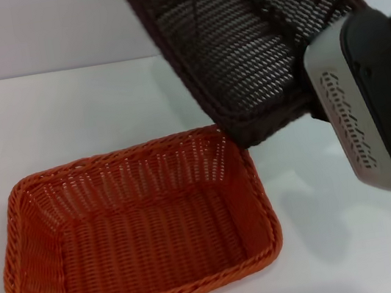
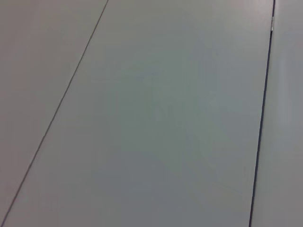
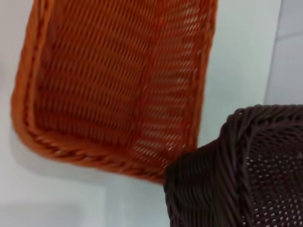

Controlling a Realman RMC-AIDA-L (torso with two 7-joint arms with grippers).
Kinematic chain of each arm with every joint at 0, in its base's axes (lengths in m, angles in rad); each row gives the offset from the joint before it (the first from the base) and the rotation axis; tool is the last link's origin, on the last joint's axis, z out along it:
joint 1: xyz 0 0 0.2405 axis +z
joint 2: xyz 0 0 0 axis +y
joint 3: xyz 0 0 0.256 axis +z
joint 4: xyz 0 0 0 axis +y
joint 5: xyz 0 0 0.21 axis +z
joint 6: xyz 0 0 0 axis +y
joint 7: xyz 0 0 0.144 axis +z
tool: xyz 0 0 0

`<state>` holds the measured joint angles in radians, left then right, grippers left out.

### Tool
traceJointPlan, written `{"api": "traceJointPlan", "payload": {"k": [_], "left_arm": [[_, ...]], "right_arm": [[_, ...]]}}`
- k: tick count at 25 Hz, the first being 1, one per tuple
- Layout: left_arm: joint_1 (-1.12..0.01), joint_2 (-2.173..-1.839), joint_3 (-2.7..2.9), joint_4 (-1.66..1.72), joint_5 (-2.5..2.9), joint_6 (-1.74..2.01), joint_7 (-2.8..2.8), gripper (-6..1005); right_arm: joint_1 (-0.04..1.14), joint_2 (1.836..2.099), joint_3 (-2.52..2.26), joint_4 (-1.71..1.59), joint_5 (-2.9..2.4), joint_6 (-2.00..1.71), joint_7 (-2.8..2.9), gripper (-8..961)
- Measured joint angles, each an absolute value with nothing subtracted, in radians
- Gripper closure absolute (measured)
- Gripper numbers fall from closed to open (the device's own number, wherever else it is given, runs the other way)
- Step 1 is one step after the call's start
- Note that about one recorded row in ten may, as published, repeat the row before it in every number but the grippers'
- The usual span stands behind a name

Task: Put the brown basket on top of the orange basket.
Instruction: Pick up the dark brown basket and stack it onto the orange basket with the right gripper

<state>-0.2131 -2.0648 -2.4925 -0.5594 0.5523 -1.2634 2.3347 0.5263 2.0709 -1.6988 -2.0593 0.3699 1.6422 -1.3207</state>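
Brown basket (image 1: 253, 41) tilts above orange basket (image 1: 137, 226) (right pincer's grip: brown basket).

This looks like a plain robot test bench in a lab or studio rather than a home. A smooth white tabletop (image 1: 359, 239) fills the head view, backed by a bare pale panelled wall (image 1: 28, 31) with thin dark seams. The left wrist view shows only flat grey panels (image 2: 156, 118) divided by narrow lines.

The white table (image 1: 64, 115) bears the orange basket (image 1: 137, 226).
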Motion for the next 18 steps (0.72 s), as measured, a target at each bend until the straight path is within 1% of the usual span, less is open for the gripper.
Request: {"api": "traceJointPlan", "payload": {"k": [4,7,13,18], "left_arm": [[-0.205,-2.063,-2.489,-0.564,0.552,-1.264,2.29,454],[-0.202,-2.063,-2.488,-0.565,0.552,-1.268,2.281,454],[-0.196,-2.063,-2.495,-0.559,0.552,-1.288,2.281,454],[-0.193,-2.059,-2.501,-0.586,0.54,-1.285,2.273,454]], "right_arm": [[0.592,2.071,-1.677,-2.058,0.429,1.666,-1.362,784],[0.671,2.071,-1.638,-2.057,0.538,1.706,-1.408,782],[0.704,2.07,-1.63,-2.051,0.639,1.707,-1.525,778],[0.695,2.068,-1.618,-2.029,0.73,1.742,-1.681,775]]}}
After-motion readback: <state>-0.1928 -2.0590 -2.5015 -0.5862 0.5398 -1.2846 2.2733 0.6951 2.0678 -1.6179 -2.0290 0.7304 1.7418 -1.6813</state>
